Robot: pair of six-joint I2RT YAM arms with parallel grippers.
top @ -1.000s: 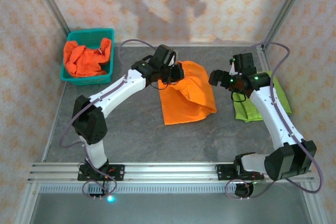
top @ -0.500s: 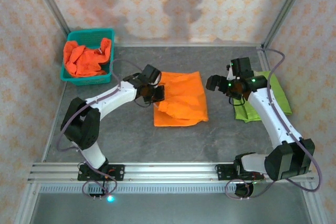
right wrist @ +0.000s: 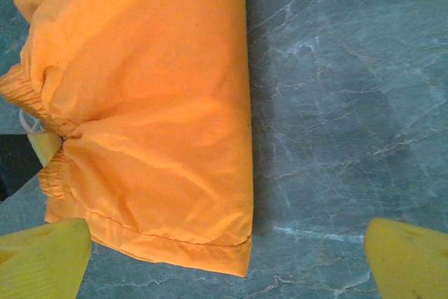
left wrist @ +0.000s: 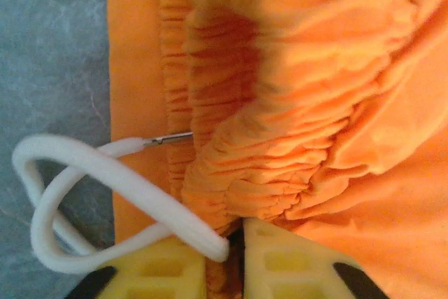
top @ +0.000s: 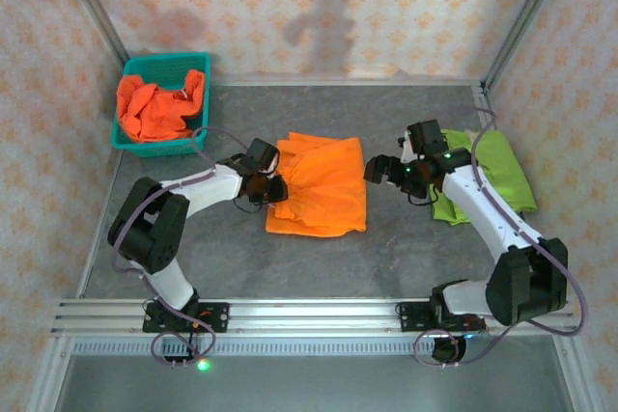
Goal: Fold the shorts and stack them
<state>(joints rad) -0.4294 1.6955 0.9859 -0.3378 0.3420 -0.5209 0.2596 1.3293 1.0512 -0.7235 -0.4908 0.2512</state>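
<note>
- Shorts come first at 10 o'clock on the table [top: 406, 248]: the heaped orange shorts [top: 154, 111] fill the teal basket [top: 166, 58].
- The left gripper [top: 270, 187] sits at the 9 o'clock edge of the folded orange shorts [top: 323, 195], which lie flat at the table's centre.
- In the left wrist view its jaws stand narrow, with the gathered waistband [left wrist: 231, 173] between them. Whether they grip it, I cannot tell.
- A white drawstring [left wrist: 105, 173] loops at 9 o'clock of the waistband and crosses one yellow fingertip [left wrist: 168, 271].
- The right gripper [top: 375, 170] hangs by the 3 o'clock edge of the folded orange shorts, jaws wide and holding nothing.
- The lime green shorts [top: 497, 166] lie at 3 o'clock on the table, partly under the right arm.
</note>
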